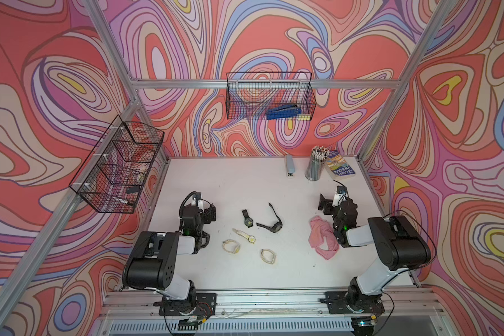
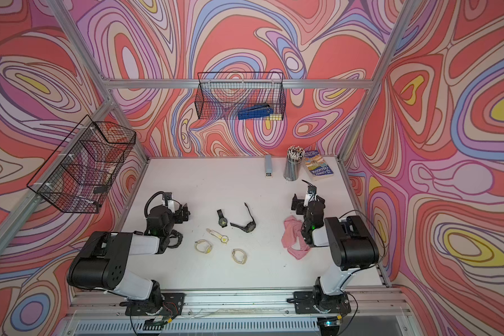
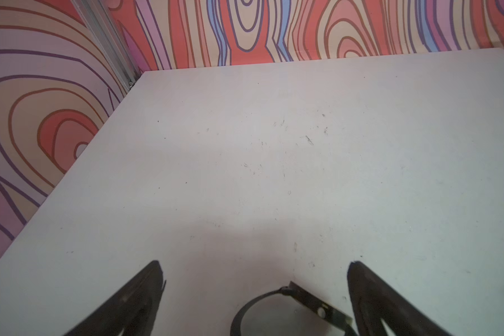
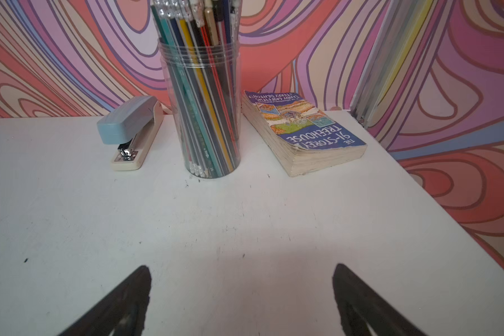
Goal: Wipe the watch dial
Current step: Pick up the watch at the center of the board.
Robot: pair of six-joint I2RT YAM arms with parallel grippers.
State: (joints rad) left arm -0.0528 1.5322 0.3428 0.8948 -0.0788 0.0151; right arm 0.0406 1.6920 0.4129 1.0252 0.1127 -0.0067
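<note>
Several watches lie mid-table in both top views: a black round-dial watch (image 1: 247,219) (image 2: 222,219), a chunky black watch (image 1: 275,225) (image 2: 248,226), a pale watch with a yellow dial (image 1: 247,236) (image 2: 221,236) and two beige ones (image 1: 231,246) (image 1: 267,256). A crumpled pink cloth (image 1: 322,239) (image 2: 294,237) lies beside my right arm. My left gripper (image 1: 209,213) (image 3: 253,267) hovers open, left of the watches. A black strap loop with a buckle (image 3: 303,299) lies below it, between the fingers. My right gripper (image 1: 324,205) (image 4: 242,270) is open over bare table, beyond the cloth.
At the back right stand a stapler (image 4: 131,131), a clear cup of pencils (image 4: 207,116) and a paperback book (image 4: 306,133). Wire baskets hang on the left wall (image 1: 120,165) and the back wall (image 1: 269,97). Frame posts edge the white table (image 1: 245,180).
</note>
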